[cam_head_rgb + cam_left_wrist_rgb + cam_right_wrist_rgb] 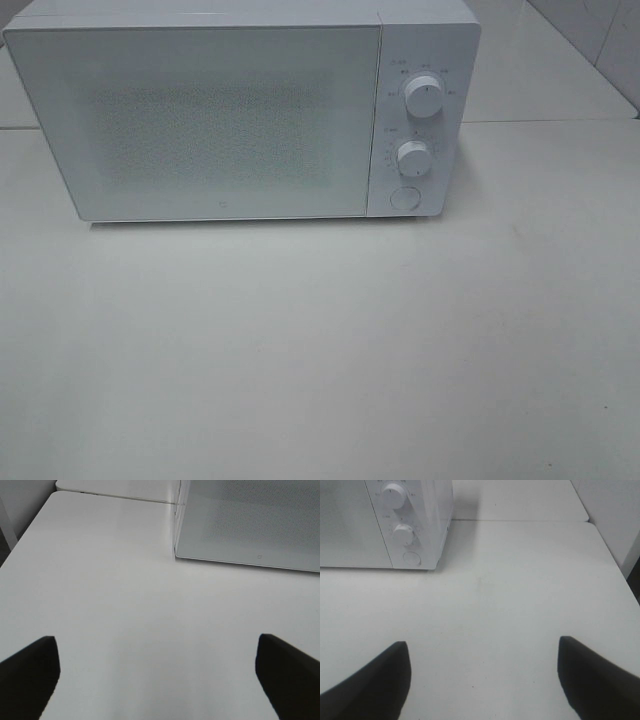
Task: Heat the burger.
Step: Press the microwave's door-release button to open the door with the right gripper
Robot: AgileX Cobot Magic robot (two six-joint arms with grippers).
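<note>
1. A white microwave (200, 120) stands at the back of the white desk (320, 350). Its door (190, 110) is shut flush against the body.
2. The door front is pale, with a finely dotted patch across its middle (whatever lies behind it cannot be made out).
3. On the control panel to the right of the door, an upper knob (423, 97) sits above a lower knob (412, 157). A round button (404, 197) lies below both.
4. Where the burger is cannot be told, since it shows in none of the three views.
5. The left gripper (156, 645) hangs over the desk, in front of the microwave's left front corner. Its two dark fingers (30, 675) are spread wide, with only desk surface between them.
6. The right gripper (482, 647) hangs over the desk, in front of the control panel and a little to its right. Its fingers (375, 680) are likewise well apart and grip nothing.
7. Both grippers are well apart from the microwave, and only the wrist cameras show them (the high camera's view takes in just the microwave and the desk).
</note>
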